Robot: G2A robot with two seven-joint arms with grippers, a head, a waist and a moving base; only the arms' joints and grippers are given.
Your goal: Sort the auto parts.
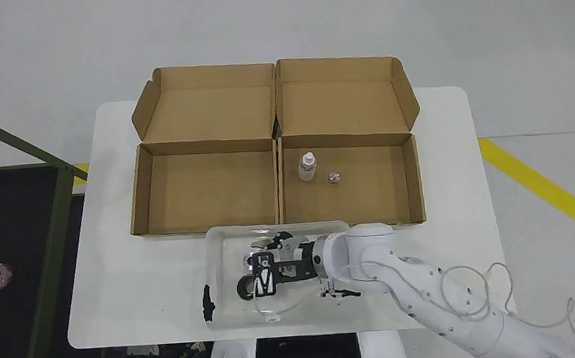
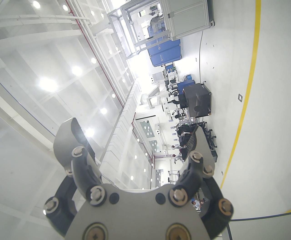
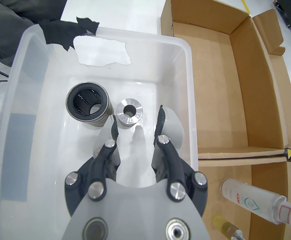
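My right gripper [image 3: 137, 119] hangs open inside a clear plastic bin [image 3: 188, 68]. A small silver bushing [image 3: 129, 112] with a centre hole stands just beyond its fingertips, close to one finger and not gripped. Beside it stands a larger steel linear bearing [image 3: 87, 105] with a black bore. From above, the right gripper [image 1: 257, 274] sits low in the bin [image 1: 271, 227] at the table's front. My left gripper [image 2: 135, 130] is open and holds nothing, pointing out across the room.
Two open cardboard boxes stand behind the bin: the left box [image 1: 203, 190] and the right box [image 1: 368, 188]. The right one holds a small bottle [image 1: 308, 166] and a small part [image 1: 334, 177]. Torn black tape [image 3: 66, 34] hangs on the bin's rim.
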